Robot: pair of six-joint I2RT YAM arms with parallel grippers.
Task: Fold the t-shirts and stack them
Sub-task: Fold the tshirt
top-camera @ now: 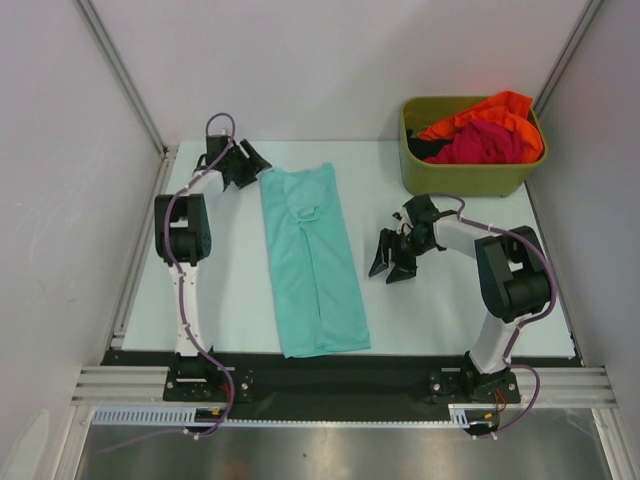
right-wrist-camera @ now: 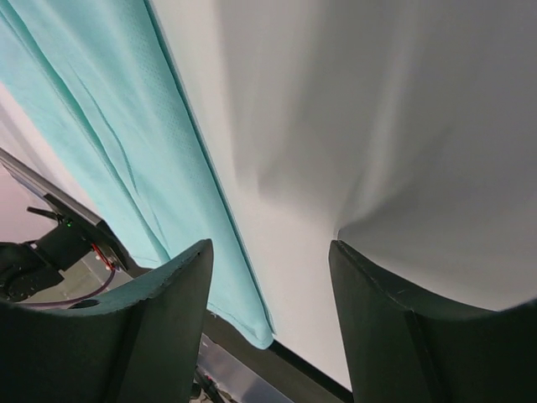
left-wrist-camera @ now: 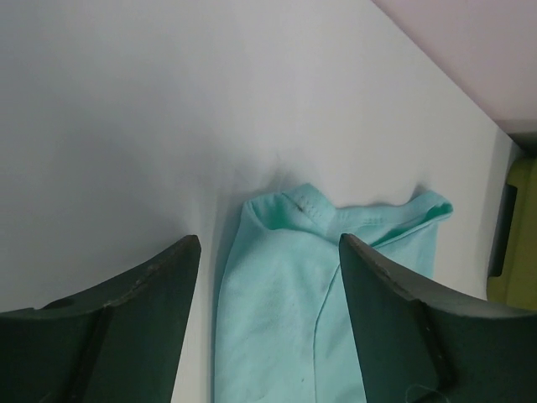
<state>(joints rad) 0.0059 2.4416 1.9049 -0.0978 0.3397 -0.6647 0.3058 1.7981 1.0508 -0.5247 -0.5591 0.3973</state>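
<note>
Your left claw [top-camera: 250, 165] stands released at the far end of the teal t-shirt [top-camera: 312, 265], a long folded strip on the tabletop [top-camera: 430, 320]. Your right claw [top-camera: 393, 262] is released and empty, to the strip's right. The orange t-shirt [top-camera: 495, 108] and magenta t-shirt [top-camera: 485, 145] lie in the bin [top-camera: 460, 178].

— Where is the folded t-shirt [top-camera: 312, 262] lying?
— It is lying lengthwise about the middle of the tabletop [top-camera: 230, 300], running from the near edge toward the back
— And the hands?
— The left hand [top-camera: 250, 160] is sitting just beside its far left corner; the right hand [top-camera: 393, 258] is hanging to its right, apart from it
— The bin [top-camera: 470, 178]?
— It is standing in the far right corner, holding the other t-shirts [top-camera: 480, 135]
</note>
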